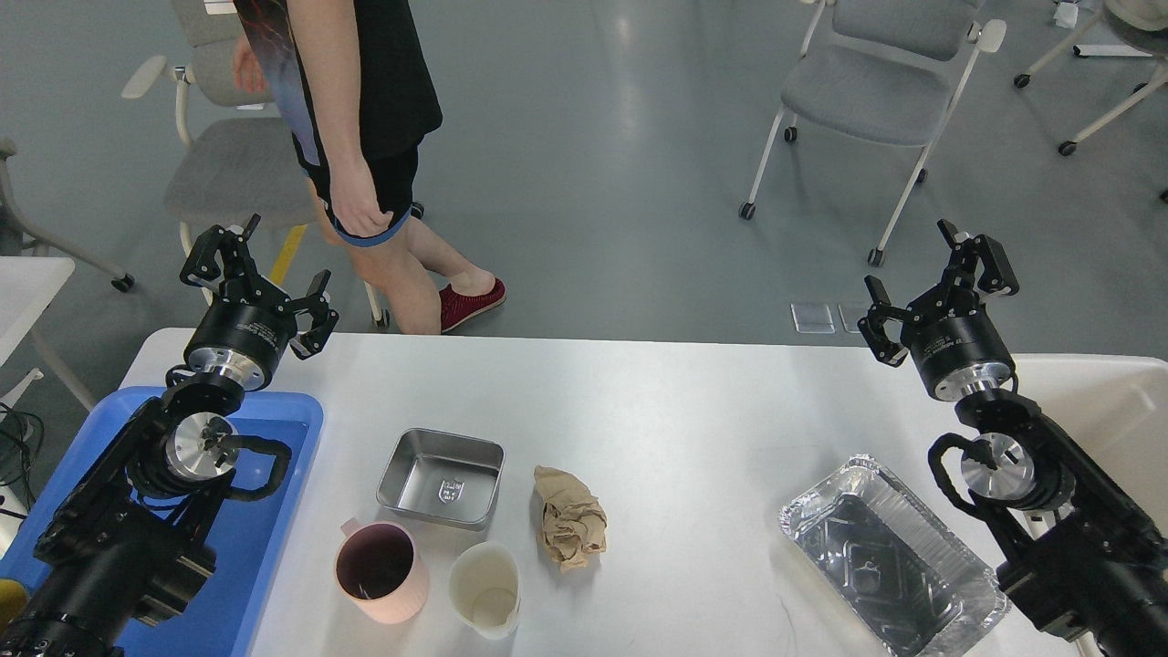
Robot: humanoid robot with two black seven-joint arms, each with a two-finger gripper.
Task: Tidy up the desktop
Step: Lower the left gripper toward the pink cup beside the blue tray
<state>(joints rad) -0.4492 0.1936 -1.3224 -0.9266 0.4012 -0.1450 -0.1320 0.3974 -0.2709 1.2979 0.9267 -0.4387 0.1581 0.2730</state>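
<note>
The desktop [657,401] is a wide white-grey table top. On it lie a small steel tray [442,478], a pink mug [381,571], a cream cup [486,589], a crumpled brown paper [569,517] and a foil tray [892,556]. My left gripper [260,278] hovers open over the far left corner, above the blue tray, holding nothing. Over the far right edge my right gripper [931,278] also stands open and empty. Both are well apart from the items.
A blue plastic tray [274,511] sits at the left under my left arm. A person [365,137] stands just beyond the far edge. Grey chairs [867,91] stand on the floor behind. A small white side table [27,283] is at far left.
</note>
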